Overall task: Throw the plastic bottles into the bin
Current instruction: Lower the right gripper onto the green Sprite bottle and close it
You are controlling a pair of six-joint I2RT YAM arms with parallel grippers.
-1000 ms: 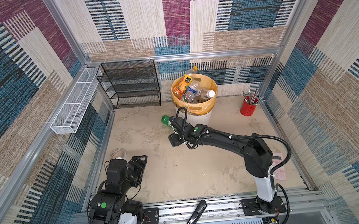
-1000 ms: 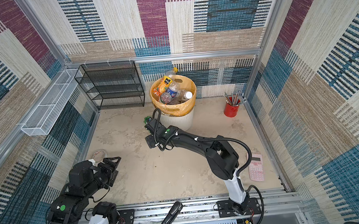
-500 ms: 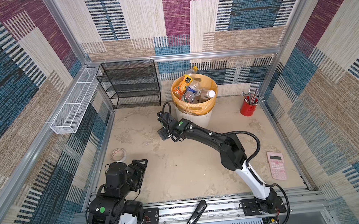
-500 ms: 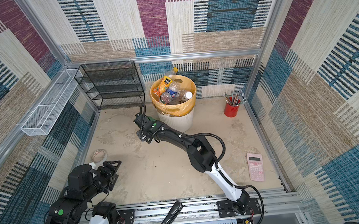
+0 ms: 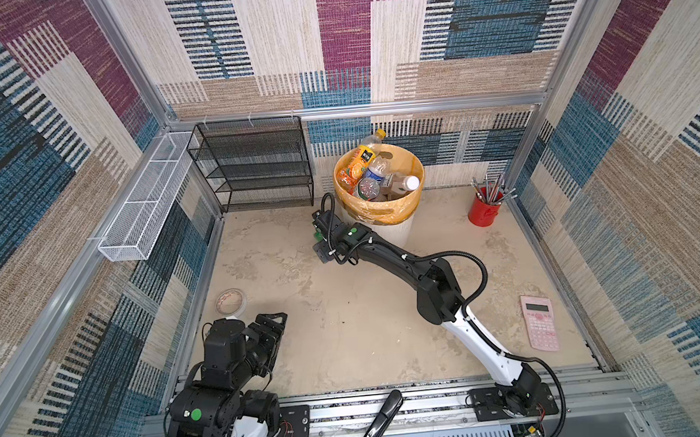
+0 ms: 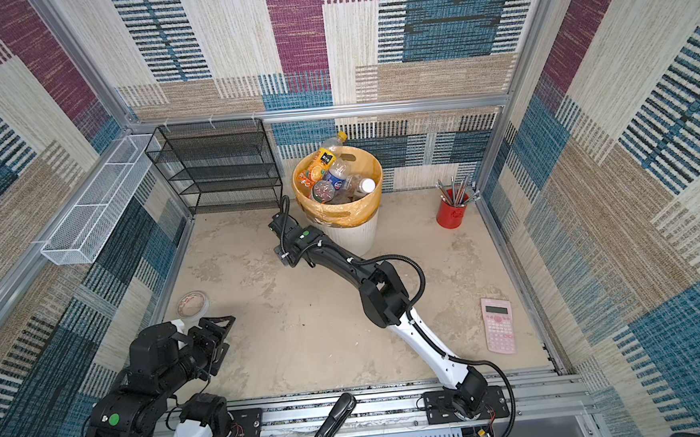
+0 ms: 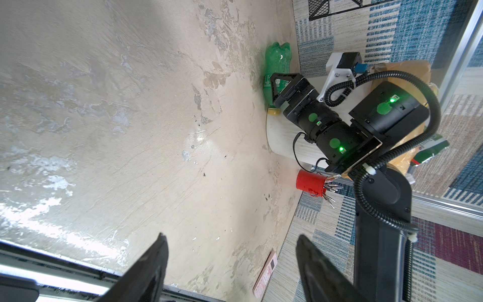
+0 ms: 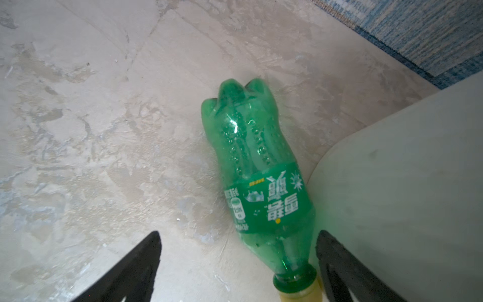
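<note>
**Green bottle (image 8: 256,170) lies by the bin (image 5: 398,233), right fingers wide around its neck**

Black stapler (image 5: 380,421) lies on the metal rail (image 5: 434,405) at the near edge. Just beyond, at the near left, the left gripper (image 7: 230,261) hovers over the tabletop (image 5: 347,332). Its fingers (image 7: 149,269) are spread apart with nothing between them. A roll of tape (image 5: 230,301) lies flat just past it, and a pink calculator (image 5: 539,326) lies near the right wall.

The right arm reaches across the middle to the bin's near left side. There the right gripper (image 8: 235,264) is low over the green bottle. Its fingers (image 8: 136,264) stand wide open on either side of the neck and yellow cap (image 8: 295,292), not closed on them. The bottle lies on its side on the tabletop, cap toward the gripper, right against the bin's white wall.

The bin's orange-yellow liner holds a heap of plastic bottles (image 5: 373,182), with one orange-labelled bottle (image 5: 367,154) poking above the rim. Farther back, a red pencil cup (image 5: 482,213) stands at the right. A black mesh rack (image 5: 253,167) stands at the left against the back wall.
</note>
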